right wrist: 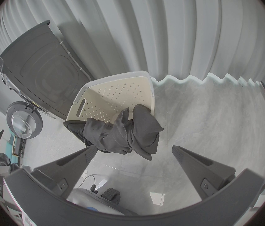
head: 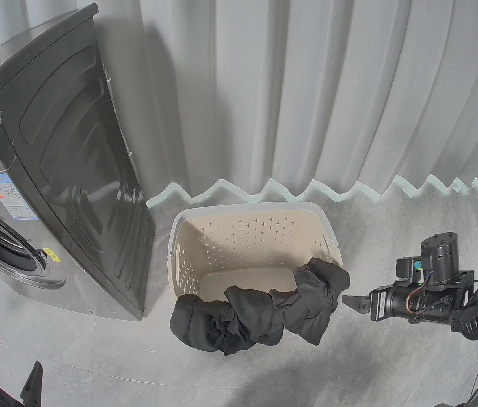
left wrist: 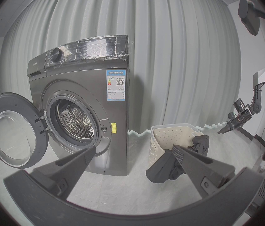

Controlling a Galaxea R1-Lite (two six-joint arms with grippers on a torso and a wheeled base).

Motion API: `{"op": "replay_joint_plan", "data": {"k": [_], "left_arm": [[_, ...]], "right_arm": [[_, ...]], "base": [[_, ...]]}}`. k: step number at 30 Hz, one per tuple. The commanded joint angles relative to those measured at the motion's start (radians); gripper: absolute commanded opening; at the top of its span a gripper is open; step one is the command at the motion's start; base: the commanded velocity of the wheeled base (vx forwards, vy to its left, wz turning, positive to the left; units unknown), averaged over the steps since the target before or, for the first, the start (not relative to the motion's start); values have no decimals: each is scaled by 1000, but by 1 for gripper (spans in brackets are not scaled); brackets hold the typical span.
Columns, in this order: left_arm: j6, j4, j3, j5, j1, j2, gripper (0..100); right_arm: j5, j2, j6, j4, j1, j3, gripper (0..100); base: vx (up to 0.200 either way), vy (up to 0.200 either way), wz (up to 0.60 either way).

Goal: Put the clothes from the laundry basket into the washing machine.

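A cream laundry basket stands on the floor before the curtain. A dark grey garment is draped over its near rim, hanging outside; it also shows as the garment and the garment. The grey washing machine stands to the left, its round door swung open and the drum bare. My right gripper hovers just right of the garment, open and holding nothing. My left gripper sits low at the near left, open and holding nothing, facing the machine.
A white pleated curtain closes the back. Bare grey floor lies right of the basket and in front of the machine. My own right arm is off to the far right.
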Motion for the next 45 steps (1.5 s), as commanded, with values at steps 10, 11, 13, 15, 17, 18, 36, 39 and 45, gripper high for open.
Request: {"op": "replay_joint_plan", "data": {"k": [10, 11, 13, 15, 17, 18, 36, 39, 45], "left_arm": [[0, 0, 15, 0, 0, -16, 100], [0, 0, 15, 0, 0, -16, 100], [0, 0, 15, 0, 0, -16, 100], [0, 0, 15, 0, 0, -16, 100], [0, 0, 15, 0, 0, -16, 100], [0, 0, 15, 0, 0, -16, 100], [0, 0, 15, 0, 0, -16, 100], [-2, 0, 15, 0, 0, -16, 100], [-2, 0, 15, 0, 0, -16, 100]], "right_arm": [[-21, 249, 30, -36, 32, -141, 100], [-21, 260, 30, -36, 32, -150, 100], [-21, 281, 30, -36, 32, -167, 100], [-23, 306, 33, -36, 32, -190, 100], [-23, 326, 33, -36, 32, -201, 100], [-31, 337, 36, -34, 32, -206, 100], [-81, 403, 73, -36, 33, -287, 0], [-81, 403, 74, -36, 41, -287, 0], [-83, 392, 103, -25, 50, -278, 0]], "base": [[0, 0, 0], [0, 0, 0], [0, 0, 0], [0, 0, 0], [0, 0, 0], [0, 0, 0], [0, 0, 0], [0, 0, 0], [0, 0, 0]]}}
